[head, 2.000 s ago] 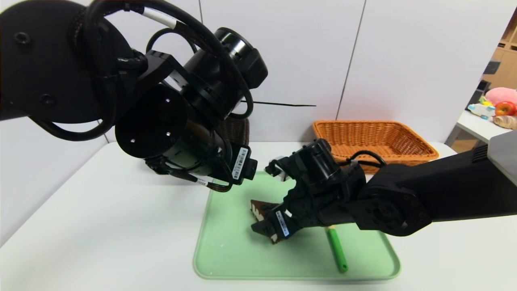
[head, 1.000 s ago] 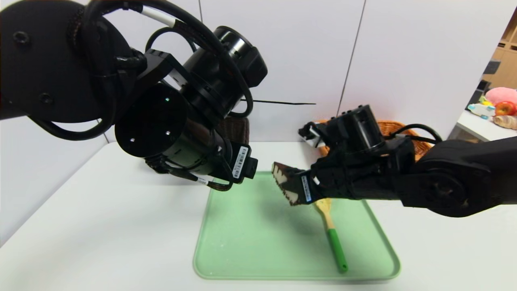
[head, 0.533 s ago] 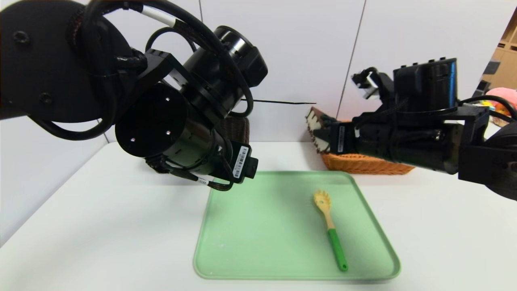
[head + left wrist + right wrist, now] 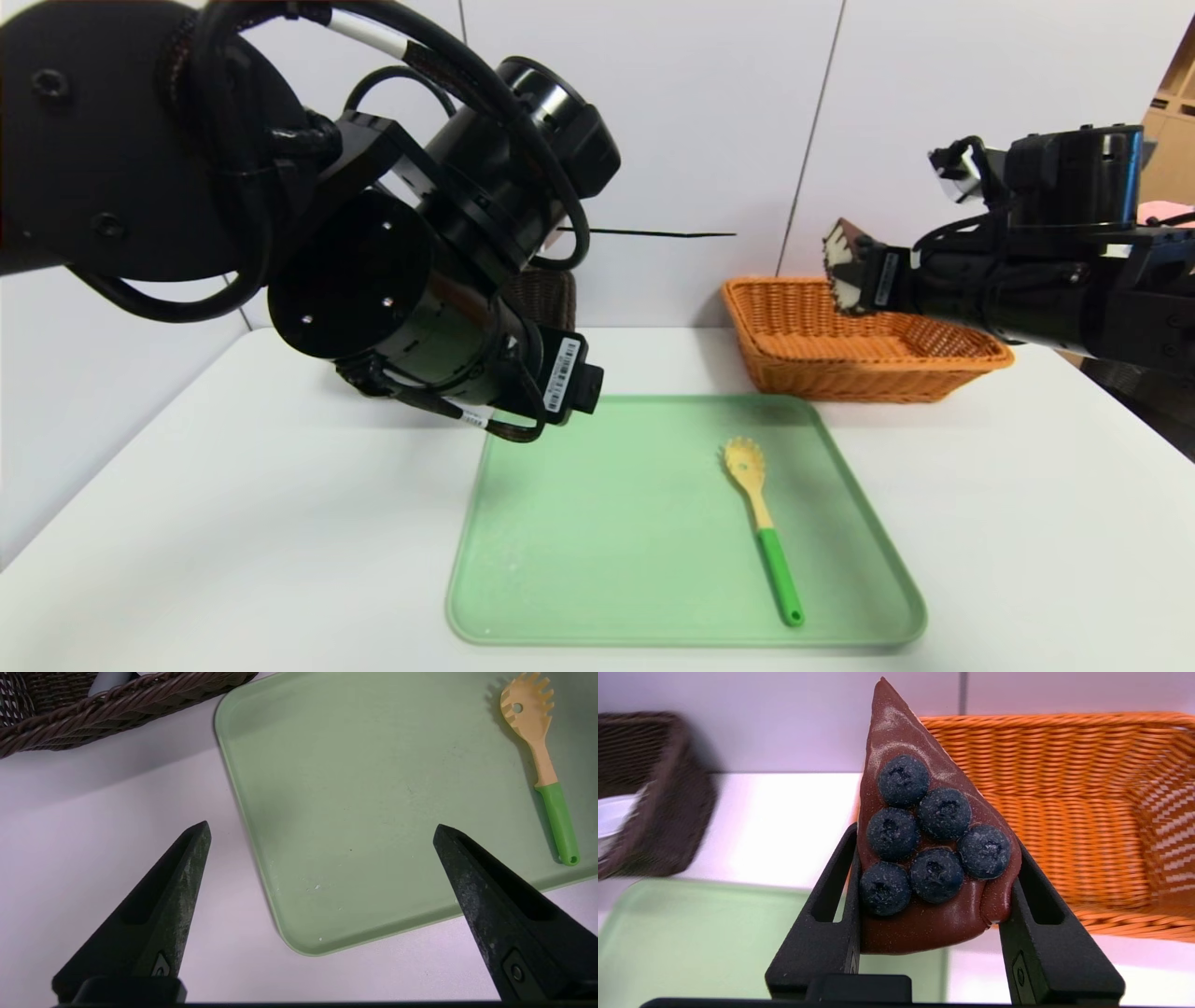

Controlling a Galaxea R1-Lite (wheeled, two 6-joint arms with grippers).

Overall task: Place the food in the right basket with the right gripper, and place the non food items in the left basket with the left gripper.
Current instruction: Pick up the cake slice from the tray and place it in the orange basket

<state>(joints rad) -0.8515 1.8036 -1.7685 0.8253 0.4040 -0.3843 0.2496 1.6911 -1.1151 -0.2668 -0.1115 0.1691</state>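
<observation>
With my right gripper I clamp the cake slice above the orange basket at far right. My left gripper gapes wide, holding nothing, over the left part of the green tray, where the pasta spoon lies toward the right.

The cake slice has a smooth, glossy, chocolate-like top with a few dusty specks; its blueberries look matt. The right basket and the left basket are rough, woven wicker-like strands. The tray looks like smooth, satin plastic. The spaghetti server has a wood-like head and a smooth plastic-looking handle.
</observation>
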